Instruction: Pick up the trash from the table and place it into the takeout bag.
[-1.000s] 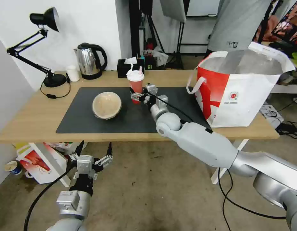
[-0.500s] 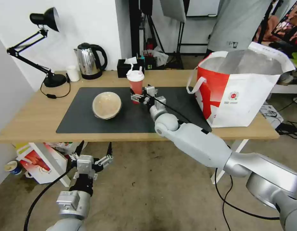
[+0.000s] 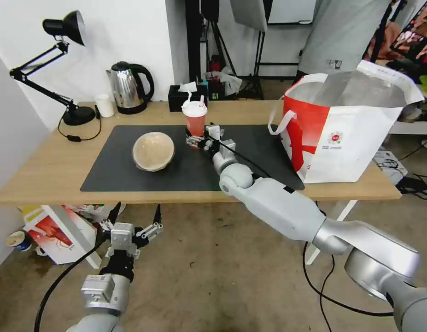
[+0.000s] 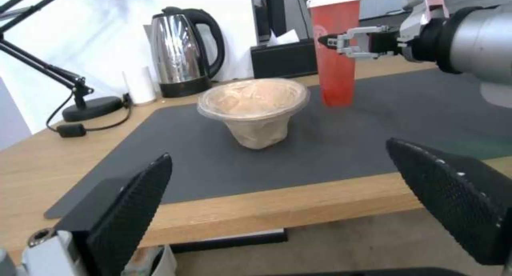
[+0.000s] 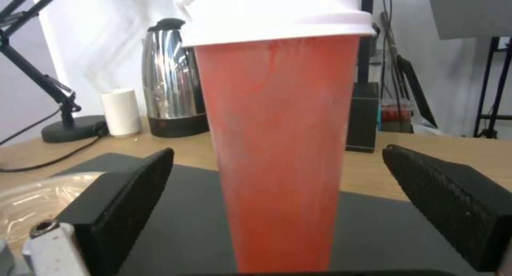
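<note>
Right gripper (image 3: 195, 139) is reaching out over the dark mat (image 3: 130, 177) w/ its fingers (image 5: 125, 196) spread wide, one on each side of the red drink cup (image 3: 195, 121), not squeezing it, gaps on both sides in the right wrist view. Cup's standing upright on the mat near the middle of the table (image 3: 47, 170), white lid and straws on top. Tan bowl (image 3: 153, 150) is sitting on the mat just left of the cup, upright on its base. Takeout bag (image 3: 347, 129) is standing open at the right end of the table, well apart from the cup, foil lining showing. Left gripper (image 3: 132, 226) is hanging low in front of the near table edge, fingers apart, holding nothing. Kettle (image 3: 129, 87) and desk lamp (image 3: 61, 69) are sitting along the far left side.
</note>
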You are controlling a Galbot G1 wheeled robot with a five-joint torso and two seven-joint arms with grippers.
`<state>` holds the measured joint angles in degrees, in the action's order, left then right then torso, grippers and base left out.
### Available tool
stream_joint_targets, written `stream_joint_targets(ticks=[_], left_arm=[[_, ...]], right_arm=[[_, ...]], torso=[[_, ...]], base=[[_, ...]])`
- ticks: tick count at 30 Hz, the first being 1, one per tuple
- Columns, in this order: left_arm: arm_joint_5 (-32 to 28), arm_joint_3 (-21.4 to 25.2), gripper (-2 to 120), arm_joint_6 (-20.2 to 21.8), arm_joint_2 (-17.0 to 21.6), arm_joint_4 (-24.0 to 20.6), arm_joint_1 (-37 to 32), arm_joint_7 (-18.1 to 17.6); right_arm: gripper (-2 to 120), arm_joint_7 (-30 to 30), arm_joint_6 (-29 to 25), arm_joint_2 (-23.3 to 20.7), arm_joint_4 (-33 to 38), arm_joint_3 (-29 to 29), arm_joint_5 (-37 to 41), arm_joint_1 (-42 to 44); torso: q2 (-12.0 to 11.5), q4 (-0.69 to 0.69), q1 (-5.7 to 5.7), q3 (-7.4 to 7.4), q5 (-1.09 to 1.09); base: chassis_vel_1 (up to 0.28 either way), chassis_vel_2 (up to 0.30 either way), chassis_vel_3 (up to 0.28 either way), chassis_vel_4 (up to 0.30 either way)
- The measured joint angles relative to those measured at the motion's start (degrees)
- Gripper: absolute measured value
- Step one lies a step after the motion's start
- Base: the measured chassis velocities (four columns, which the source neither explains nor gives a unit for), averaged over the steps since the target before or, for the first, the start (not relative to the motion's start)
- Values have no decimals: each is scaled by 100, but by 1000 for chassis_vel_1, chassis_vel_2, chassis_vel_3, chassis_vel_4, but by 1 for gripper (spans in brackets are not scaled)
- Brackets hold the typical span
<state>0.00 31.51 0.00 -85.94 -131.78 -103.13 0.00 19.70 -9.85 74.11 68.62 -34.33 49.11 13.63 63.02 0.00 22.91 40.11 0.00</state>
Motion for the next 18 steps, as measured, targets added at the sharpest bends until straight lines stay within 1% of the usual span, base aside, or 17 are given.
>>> stream_joint_targets(ticks=[12, 14, 16, 17, 18], left_arm=[[0, 0, 100, 0, 0, 0, 0, 0], [0, 0, 100, 0, 0, 0, 0, 0], [0, 0, 100, 0, 0, 0, 0, 0], [0, 0, 100, 0, 0, 0, 0, 0], [0, 0, 100, 0, 0, 0, 0, 0]], right_arm=[[100, -28, -7, 54, -58, 34, 26, -79], [96, -91, -28, 80, -101, 65, 47, -90], [88, -123, -39, 92, -122, 77, 61, -93], [88, -123, -39, 92, -122, 77, 61, -93], [83, -139, -46, 93, -128, 77, 63, -93]], torso=[[0, 0, 0, 0, 0], [0, 0, 1, 0, 0], [0, 0, 0, 0, 0], [0, 0, 0, 0, 0], [0, 0, 0, 0, 0]], base=[[0, 0, 0, 0], [0, 0, 0, 0], [0, 0, 0, 0], [0, 0, 0, 0], [0, 0, 0, 0]])
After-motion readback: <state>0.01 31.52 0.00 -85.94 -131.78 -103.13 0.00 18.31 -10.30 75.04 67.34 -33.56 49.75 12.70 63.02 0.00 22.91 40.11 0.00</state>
